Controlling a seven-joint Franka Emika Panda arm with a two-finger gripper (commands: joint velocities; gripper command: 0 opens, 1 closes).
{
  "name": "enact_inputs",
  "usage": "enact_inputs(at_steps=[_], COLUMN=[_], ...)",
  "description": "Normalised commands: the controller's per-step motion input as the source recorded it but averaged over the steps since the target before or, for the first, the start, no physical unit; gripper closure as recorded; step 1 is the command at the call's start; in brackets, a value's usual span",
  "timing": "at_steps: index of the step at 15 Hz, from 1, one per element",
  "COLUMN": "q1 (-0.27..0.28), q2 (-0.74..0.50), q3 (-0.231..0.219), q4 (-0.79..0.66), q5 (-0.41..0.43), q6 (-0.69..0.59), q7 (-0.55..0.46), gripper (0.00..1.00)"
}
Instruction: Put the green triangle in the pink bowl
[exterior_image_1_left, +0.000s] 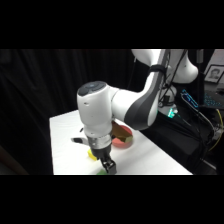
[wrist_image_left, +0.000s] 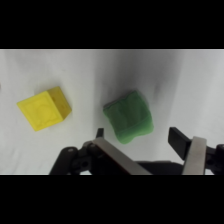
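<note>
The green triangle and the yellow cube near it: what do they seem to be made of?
The green triangle looks like matte foam or soft plastic: its edges are rounded and it shows no shine. The yellow cube looks like matte plastic or painted wood, with crisp edges and a faint relief on its top face. Neither is certain.

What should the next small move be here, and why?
Probably lower the gripper straight down and close: in the wrist view its open fingers flank the green triangle, which lies free on the table, apart from the yellow cube.
</note>
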Motion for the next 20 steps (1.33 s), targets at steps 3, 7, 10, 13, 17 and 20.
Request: enact_inputs(at_steps=[3,7,10,13,17,20], q1=[0.033,0.044,0.038,0.034,0.058,0.044], q2=[0.23,0.23,0.23,0.22,0.18,0.18], q3=[-0.044,-0.040,-0.039,-0.016,-0.008,-0.008], q4=[0.29,0.28,0.25,0.24,0.24,0.25], q5=[0.057,0.068,0.080,0.103,0.093,0.087], q6=[0.07,0.05,0.05,0.03,0.02,0.00], q7=[0.00,0.01,-0.01,-0.02,-0.02,-0.04], gripper=[0.00,0.00,0.00,0.00,0.00,0.26])
